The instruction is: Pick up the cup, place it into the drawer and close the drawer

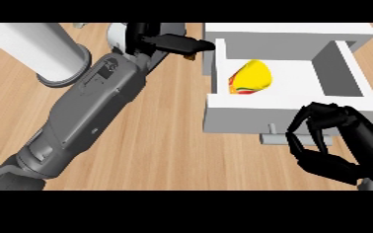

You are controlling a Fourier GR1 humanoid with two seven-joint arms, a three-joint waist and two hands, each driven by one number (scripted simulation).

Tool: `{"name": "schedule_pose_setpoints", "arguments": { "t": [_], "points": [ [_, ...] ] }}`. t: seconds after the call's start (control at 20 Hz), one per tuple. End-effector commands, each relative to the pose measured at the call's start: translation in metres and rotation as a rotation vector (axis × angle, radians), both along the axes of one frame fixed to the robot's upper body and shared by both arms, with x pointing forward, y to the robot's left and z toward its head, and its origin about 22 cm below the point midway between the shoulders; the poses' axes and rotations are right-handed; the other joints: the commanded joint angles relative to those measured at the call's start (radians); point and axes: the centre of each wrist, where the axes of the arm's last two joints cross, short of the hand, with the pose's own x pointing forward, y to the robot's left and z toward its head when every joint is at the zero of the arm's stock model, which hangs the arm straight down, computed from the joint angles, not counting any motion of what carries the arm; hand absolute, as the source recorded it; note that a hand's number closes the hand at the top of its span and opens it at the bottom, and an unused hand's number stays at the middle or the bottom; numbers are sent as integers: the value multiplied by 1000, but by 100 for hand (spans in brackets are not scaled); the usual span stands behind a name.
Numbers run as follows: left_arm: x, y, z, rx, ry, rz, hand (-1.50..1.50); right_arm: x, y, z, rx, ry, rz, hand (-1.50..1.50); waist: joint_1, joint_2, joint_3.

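The yellow cup with red and green markings point(252, 77) lies on its side inside the open white drawer point(218, 69), close to the drawer's left wall, so the placing part of the task looks done and what remains is the closing. The drawer stands pulled out toward the robot, its white front panel point(251, 116) facing the lower edge of the view and a small grey handle point(280, 137) projecting from the middle of that panel.

The black left hand point(164, 42) reaches across on its long grey forearm point(87, 113) and sits just beside the drawer's upper left corner, fingers stretched out straight toward the rim and holding a small brown object at the fingertips, too small to identify. That pose reads as a hand that is holding something other than the cup. The black right hand point(324, 140) hovers low at the right, just beside the handle and front panel, fingers curled inward round empty air. It seems best placed to push the front shut.

A tall white cylinder on a grey base point(44, 54) stands on the pale wooden worktop point(167, 128) at the left, well apart from the drawer. Nothing lies between the right hand and the front panel, though the left hand's fingers are near the drawer's edge and should clear before it slides.
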Motion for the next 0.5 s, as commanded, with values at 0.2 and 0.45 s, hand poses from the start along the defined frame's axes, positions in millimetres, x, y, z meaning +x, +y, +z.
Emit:
{"name": "schedule_pose_setpoints", "arguments": {
  "t": [0.2, 0.45],
  "points": [
    [-20, 71, -2, -24, 8, 11, -150, 23, 41, -32, -264, -47, 1, 150, 19, 1, 0],
    [-23, 112, 3, -23, 0, 46, -150, 49, 46, -51, -508, -36, 8, 150, 23, 8, 0]
  ]
}}
